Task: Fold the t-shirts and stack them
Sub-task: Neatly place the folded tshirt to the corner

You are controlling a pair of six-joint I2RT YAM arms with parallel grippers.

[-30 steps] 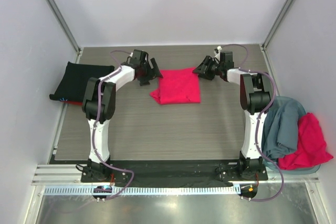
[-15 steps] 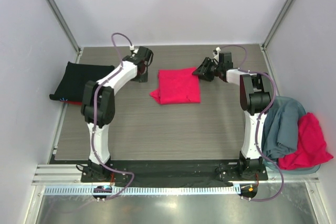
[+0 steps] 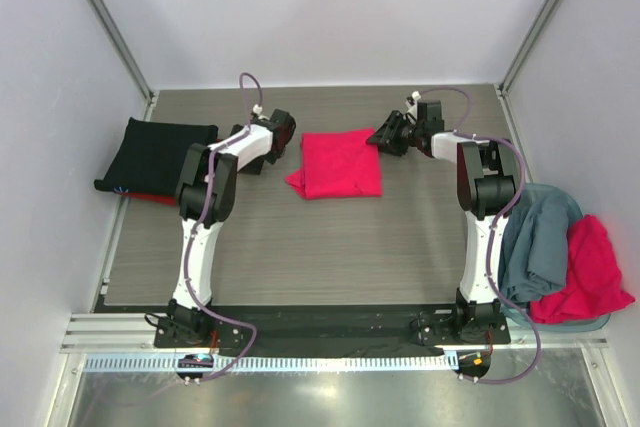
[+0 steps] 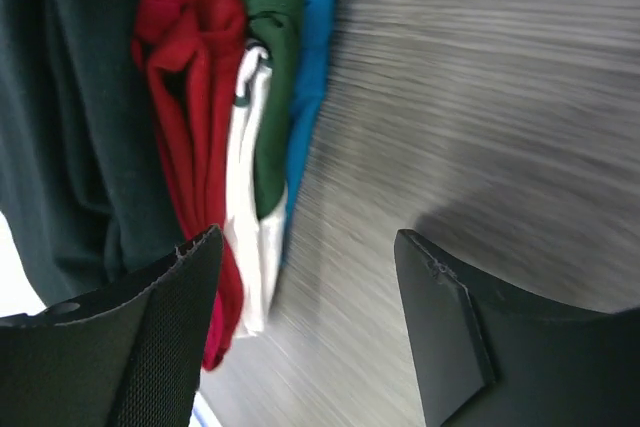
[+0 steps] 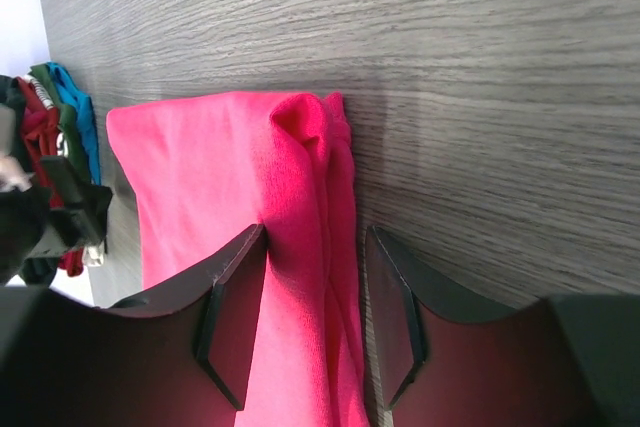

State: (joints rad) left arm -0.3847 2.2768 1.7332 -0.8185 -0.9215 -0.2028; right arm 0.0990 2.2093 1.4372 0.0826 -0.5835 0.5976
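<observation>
Nearest, the unfolded shirts (image 3: 560,247) wait, and the folded pinkish-red t-shirt (image 3: 338,165) lies mid-table (image 3: 330,247), where the right gripper (image 5: 315,237) has narrowed astride its corner, not yet pinching, while the left gripper (image 4: 305,247), open and empty, has swung away toward the stack (image 3: 150,152), so I judge carrying comes next.

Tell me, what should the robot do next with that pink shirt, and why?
Probably close the right gripper on the folded pink shirt: its bunched edge sits between the open jaws, so a pinch would secure it for moving to the stack.
</observation>
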